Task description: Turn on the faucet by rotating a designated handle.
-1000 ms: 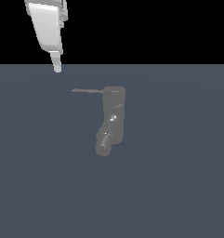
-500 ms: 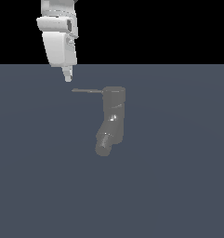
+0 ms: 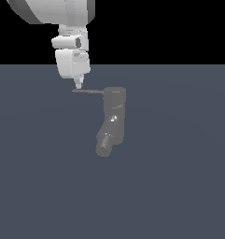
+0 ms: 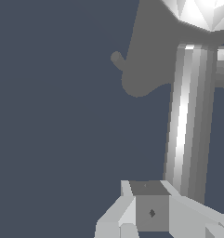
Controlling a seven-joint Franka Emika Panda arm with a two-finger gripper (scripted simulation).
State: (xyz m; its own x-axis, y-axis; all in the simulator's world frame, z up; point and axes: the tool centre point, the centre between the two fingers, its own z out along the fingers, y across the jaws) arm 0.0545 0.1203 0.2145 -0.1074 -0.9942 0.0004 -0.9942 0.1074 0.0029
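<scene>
The faucet (image 3: 114, 120) stands upright on the grey floor, dark and glossy, with its spout (image 3: 104, 144) angled down toward the exterior view's left. The handle (image 3: 88, 91), a thin rod, sticks out from the top cap (image 3: 115, 93) toward the exterior view's left. My gripper (image 3: 78, 85) hangs just above the rod's free end, fingers pressed together into one tip, holding nothing. In the wrist view the handle (image 4: 187, 121) is a bright bar running from the cap (image 4: 197, 14) to right beside my gripper (image 4: 150, 207).
A flat grey floor (image 3: 179, 186) spreads all around the faucet. The faucet's body shows against it in the wrist view. No other object shows.
The gripper has come down and moved toward the exterior view's right, from well above and left of the handle to just over its free end. The faucet and handle have not moved.
</scene>
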